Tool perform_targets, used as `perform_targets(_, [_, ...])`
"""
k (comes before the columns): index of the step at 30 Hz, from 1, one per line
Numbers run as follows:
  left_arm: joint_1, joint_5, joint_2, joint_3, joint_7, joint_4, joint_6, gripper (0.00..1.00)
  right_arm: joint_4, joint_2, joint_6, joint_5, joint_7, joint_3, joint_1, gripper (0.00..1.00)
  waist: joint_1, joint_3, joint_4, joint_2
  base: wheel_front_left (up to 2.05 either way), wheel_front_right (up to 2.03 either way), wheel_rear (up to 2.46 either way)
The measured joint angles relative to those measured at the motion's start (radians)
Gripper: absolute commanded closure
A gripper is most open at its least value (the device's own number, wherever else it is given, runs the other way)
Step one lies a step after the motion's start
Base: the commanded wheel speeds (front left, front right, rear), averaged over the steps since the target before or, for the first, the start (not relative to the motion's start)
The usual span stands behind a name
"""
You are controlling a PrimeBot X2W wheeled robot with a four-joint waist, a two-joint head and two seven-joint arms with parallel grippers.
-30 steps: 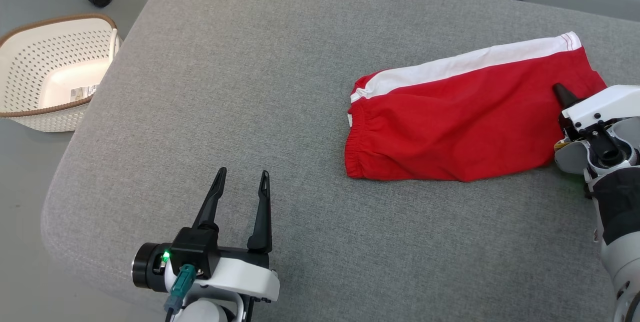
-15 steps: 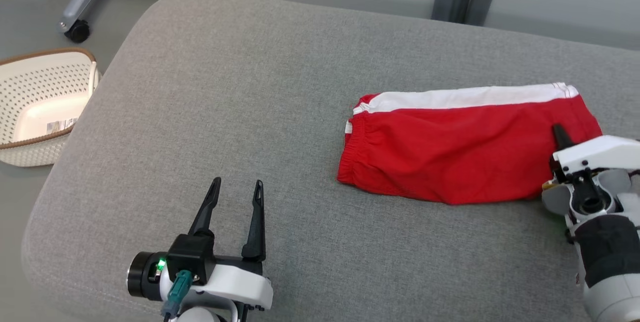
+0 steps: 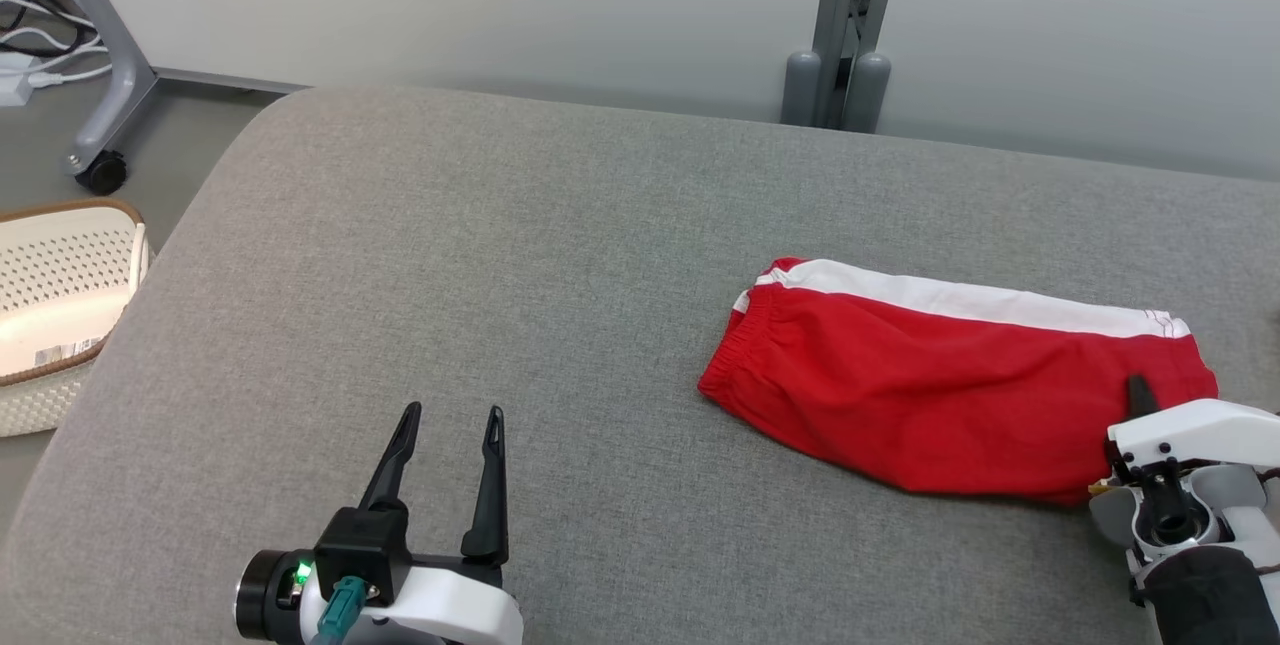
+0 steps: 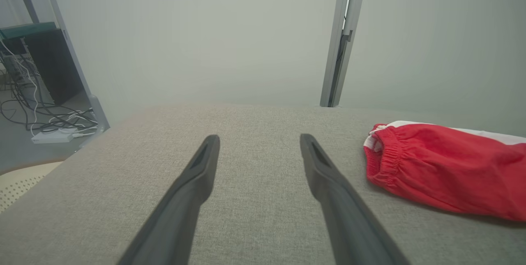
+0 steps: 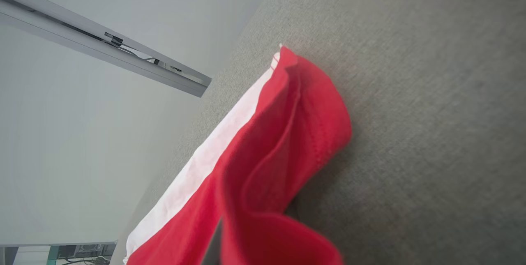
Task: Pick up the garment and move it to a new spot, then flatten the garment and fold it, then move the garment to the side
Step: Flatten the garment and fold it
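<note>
The red garment [image 3: 950,405] lies on the grey cushion [image 3: 500,255], its long axis running left to right. The right gripper [image 3: 1137,391], at its right end, is pressed together, apparently pinching the hem. The left gripper [image 3: 447,420], spread wide, stands well off its waistband end.

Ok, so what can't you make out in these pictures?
Right gripper fingers: in the head view the white wrist housing covers all but one dark tip; in the right wrist view the red shorts bunch over most of them.
Cloth layers pinched: hidden inside the fold.
Shorts' leg end: left wrist view, cut by the right edge.
Basket: head view, cut by the left edge; label too small to read.
</note>
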Motion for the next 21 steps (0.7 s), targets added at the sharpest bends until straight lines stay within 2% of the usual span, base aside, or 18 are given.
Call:
perform_targets(8, [0.01,0.009,0.0,0.025,0.0,0.001,-0.011,0.0,-0.04,-0.005,0.0,-0.084,-0.052,0.073,-0.005,1.0,0.0,-0.03,-0.017,0.0,0.0,0.0,0.0])
perform_targets(12, [0.01,0.009,0.0,0.026,0.0,0.001,-0.017,0.0,-0.102,0.017,0.0,-0.151,-0.074,0.172,-0.02,1.0,0.0,-0.037,-0.005,0.0,0.0,0.0,0.0])
perform_targets(21, [0.018,0.017,0.0,0.035,0.0,0.002,-0.022,0.0,-0.219,0.032,0.0,-0.212,-0.102,0.395,0.001,1.0,0.0,-0.05,0.04,0.0,0.0,0.0,0.0])
